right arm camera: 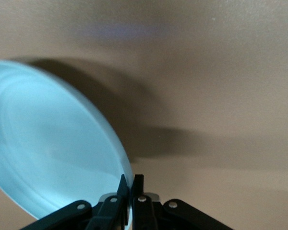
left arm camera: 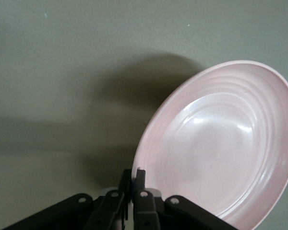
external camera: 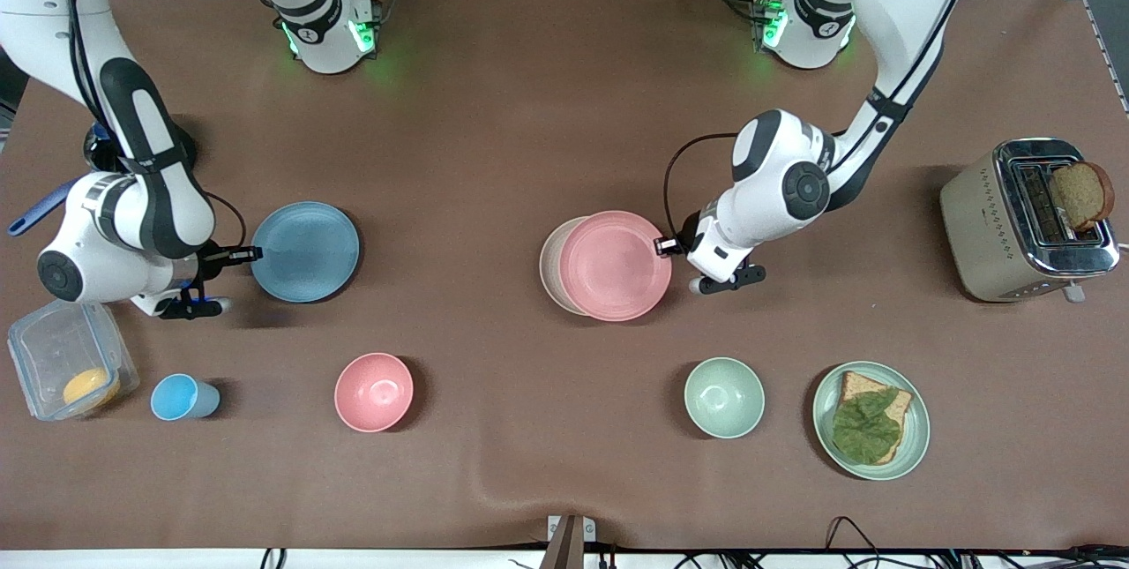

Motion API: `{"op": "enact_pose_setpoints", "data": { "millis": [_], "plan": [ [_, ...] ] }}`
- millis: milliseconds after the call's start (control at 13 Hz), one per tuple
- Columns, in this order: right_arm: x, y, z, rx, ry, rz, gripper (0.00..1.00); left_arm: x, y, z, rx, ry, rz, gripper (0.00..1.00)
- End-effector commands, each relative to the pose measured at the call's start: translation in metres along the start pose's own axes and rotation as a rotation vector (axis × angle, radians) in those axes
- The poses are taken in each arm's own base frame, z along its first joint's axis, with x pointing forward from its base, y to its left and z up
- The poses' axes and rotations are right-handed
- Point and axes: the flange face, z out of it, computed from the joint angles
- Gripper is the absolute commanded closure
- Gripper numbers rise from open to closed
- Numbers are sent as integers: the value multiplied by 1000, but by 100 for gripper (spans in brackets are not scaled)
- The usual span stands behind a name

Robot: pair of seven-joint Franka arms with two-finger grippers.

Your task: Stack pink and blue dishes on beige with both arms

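Note:
The pale pink plate [external camera: 615,265] lies over most of the beige plate [external camera: 549,258], shifted toward the left arm's end, so only a crescent of beige shows. My left gripper [external camera: 668,244] is shut on the pink plate's rim. In the left wrist view the pink plate [left arm camera: 221,143] tilts up from my left gripper [left arm camera: 133,175] and hides the beige plate. The light blue plate [external camera: 305,251] is toward the right arm's end, with my right gripper [external camera: 250,253] shut on its rim. The right wrist view shows the blue plate [right arm camera: 48,143] tilted above its shadow, with my right gripper [right arm camera: 131,181] on its edge.
Nearer the camera stand a clear container [external camera: 66,370] with something orange, a small blue cup [external camera: 181,398], a pink bowl [external camera: 373,392], a green bowl [external camera: 724,397] and a green plate [external camera: 917,428] with bread and leaf. A toaster [external camera: 997,225] holding bread is at the left arm's end.

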Motion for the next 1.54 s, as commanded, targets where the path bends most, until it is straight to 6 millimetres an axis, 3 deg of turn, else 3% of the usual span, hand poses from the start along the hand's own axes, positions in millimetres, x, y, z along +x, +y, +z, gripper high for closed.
{"op": "enact_pose_setpoints", "data": {
  "millis": [0,308,615,1462],
  "plan": [
    [8,-4,-21,26,-25,-8,100,1,9,15,-20,-1,-2,100],
    [8,-7,-34,32,-35,-12,100,-5,13,24,-20,-7,9,100],
    [7,-12,-59,56,-64,-18,100,-18,23,35,-21,-4,32,100],
    [10,-37,-90,82,-66,-47,100,-18,17,45,-9,-3,28,99]
  ]
}}
